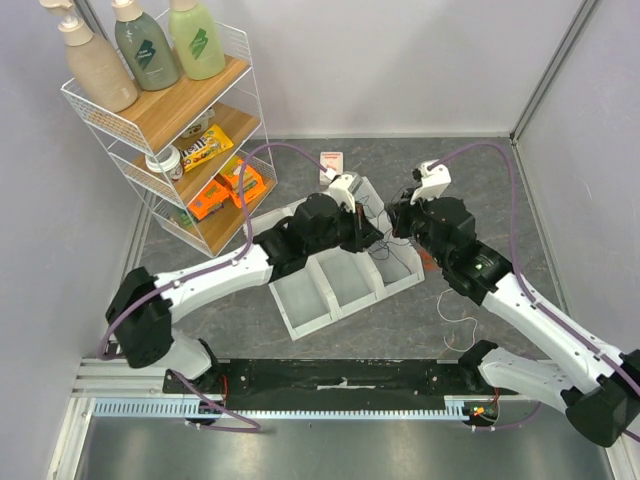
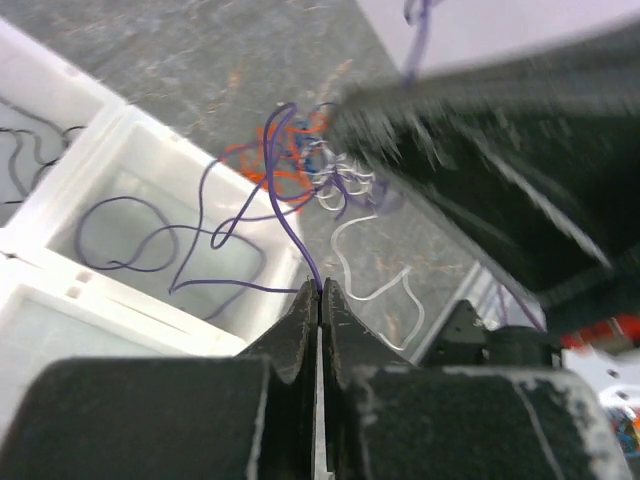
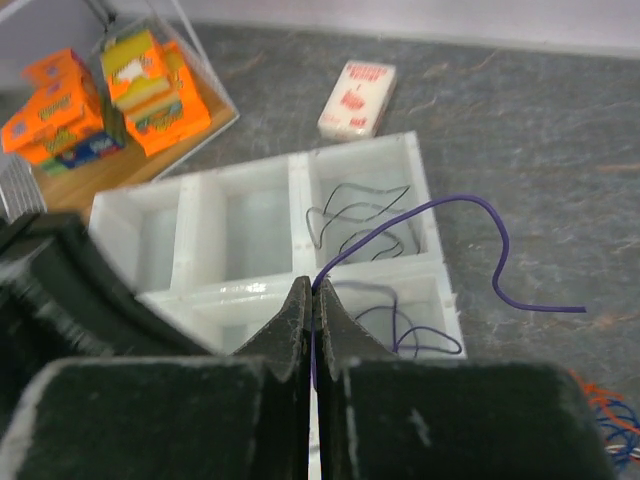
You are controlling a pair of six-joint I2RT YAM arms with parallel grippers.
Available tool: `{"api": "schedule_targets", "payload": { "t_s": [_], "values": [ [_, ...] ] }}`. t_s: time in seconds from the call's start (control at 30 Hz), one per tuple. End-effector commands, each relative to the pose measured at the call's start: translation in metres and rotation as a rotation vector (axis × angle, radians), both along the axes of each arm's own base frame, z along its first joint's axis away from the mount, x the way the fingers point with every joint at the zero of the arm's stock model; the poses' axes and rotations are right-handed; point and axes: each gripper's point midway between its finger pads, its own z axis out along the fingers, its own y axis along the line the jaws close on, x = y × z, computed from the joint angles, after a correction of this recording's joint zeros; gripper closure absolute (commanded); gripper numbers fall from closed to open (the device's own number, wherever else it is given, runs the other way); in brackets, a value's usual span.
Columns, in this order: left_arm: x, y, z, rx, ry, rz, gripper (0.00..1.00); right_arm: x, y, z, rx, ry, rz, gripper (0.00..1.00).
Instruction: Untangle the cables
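Grey stone-pattern table [image 1: 560, 200] carries 1 white compartment tray [image 1: 300, 322], with a wire shelf rack [image 1: 120, 125] at the left rear. Both the left claw [image 2: 318, 295] and the right claw [image 3: 313, 295] are fully closed, each pinching a purple cable [image 3: 450, 202] at the tips. The likely purpose is to put that strand into the tray, away from the tangle [image 2: 300, 165] of orange, blue and white cables lying on the table just beside the tray. Sorted strands rest apart: 1 black cable [image 3: 360, 215] in 1 compartment, 1 purple loop [image 3: 425, 345] in the adjacent one. Whether both claws grip the same strand cannot be confirmed. Count: 2 claws, 1 tray, 1 tangle, 3 bottles [image 1: 145, 45].
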Motion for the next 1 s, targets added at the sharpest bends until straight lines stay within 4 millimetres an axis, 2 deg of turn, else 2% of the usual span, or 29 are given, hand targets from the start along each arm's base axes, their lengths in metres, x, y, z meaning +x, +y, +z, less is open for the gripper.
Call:
{"api": "schedule_targets", "payload": {
  "t_s": [0.0,0.13,0.17,0.3,0.4,0.43,0.53,0.57,0.73,0.8,0.87,0.97],
  "values": [
    [0.026,0.0,-0.043,0.05,0.039,0.003,0.98,-0.001,0.02,-0.035,0.025,0.054,0.08,1.0],
    [0.031,0.004,-0.093,0.157,0.11,0.018,0.98,-0.012,0.032,-0.084,0.093,0.155,0.123,1.0],
    [0.031,0.005,-0.101,0.171,0.123,0.025,0.98,-0.016,0.031,-0.103,0.098,0.191,0.115,1.0],
    [0.03,0.004,-0.111,0.178,0.14,0.015,0.98,-0.025,0.009,-0.166,0.058,0.305,0.008,1.0],
    [0.033,-0.003,-0.121,0.209,0.169,0.001,0.98,-0.026,0.0,-0.192,0.015,0.351,-0.018,1.0],
    [0.034,-0.008,-0.123,0.219,0.184,-0.01,0.98,-0.025,-0.001,-0.196,0.003,0.364,-0.018,1.0],
    [0.035,-0.016,-0.138,0.285,0.241,-0.024,0.98,-0.018,-0.004,-0.199,-0.024,0.372,-0.019,0.88],
    [0.036,-0.017,-0.146,0.309,0.259,-0.019,0.98,-0.015,-0.003,-0.2,-0.043,0.371,-0.013,0.88],
    [0.05,-0.015,-0.15,0.35,0.236,0.042,0.98,0.005,0.001,-0.192,-0.091,0.378,0.018,0.88],
    [0.049,-0.013,-0.146,0.357,0.228,0.038,0.82,0.006,0.01,-0.19,-0.089,0.394,0.054,0.85],
    [0.044,-0.005,-0.132,0.334,0.203,0.044,0.63,-0.001,0.016,-0.191,-0.072,0.423,0.093,0.83],
    [0.033,0.01,-0.105,0.283,0.153,0.044,0.47,-0.013,0.019,-0.19,-0.033,0.451,0.124,0.81]
  ]
}}
